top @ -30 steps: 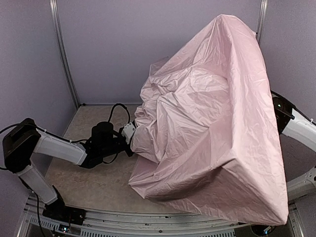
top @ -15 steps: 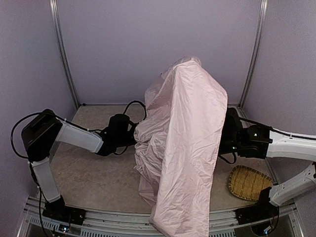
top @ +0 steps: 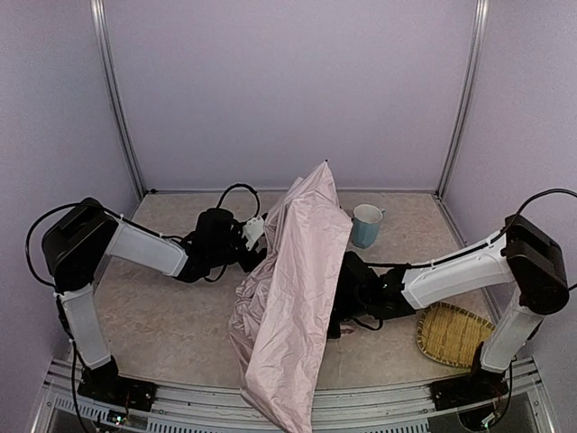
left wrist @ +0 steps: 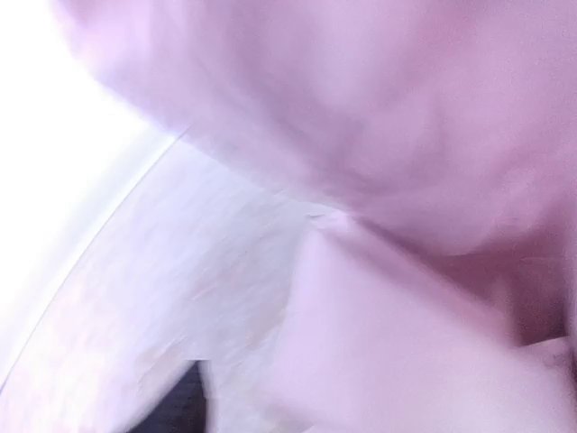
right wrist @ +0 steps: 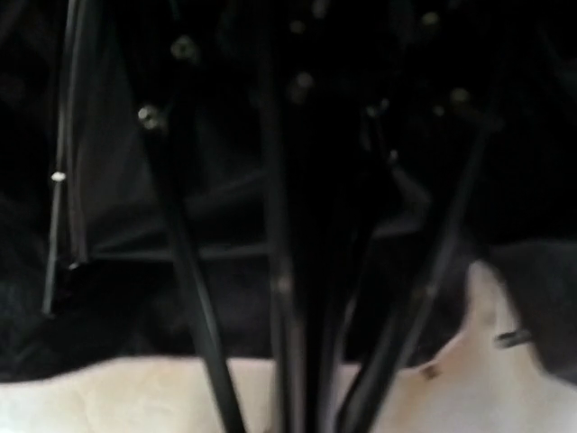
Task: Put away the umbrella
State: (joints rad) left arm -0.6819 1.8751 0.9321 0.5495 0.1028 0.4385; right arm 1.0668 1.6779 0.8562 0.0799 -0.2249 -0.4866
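Note:
The umbrella (top: 297, 271) stands half collapsed in the middle of the table, its pale pink fabric hanging in a tall fold that reaches the near edge. My left gripper (top: 256, 236) sits against the fabric's left side. The left wrist view is a blur of pink fabric (left wrist: 406, 135), and the jaws cannot be made out. My right gripper (top: 347, 302) is tucked under the canopy's right side. The right wrist view shows the black lining, thin black ribs (right wrist: 180, 253) and the shaft (right wrist: 311, 298) running down between its jaws.
A light-blue cup (top: 366, 225) stands just behind the umbrella on the right. A woven bamboo tray (top: 453, 333) lies at the near right by the right arm's base. The beige table (top: 171, 316) is walled on three sides.
The wide-spread canopy has folded down into a narrow hanging shape, uncovering the cup and tray. The right arm has swung in low toward the centre. The left arm has stayed beside the fabric.

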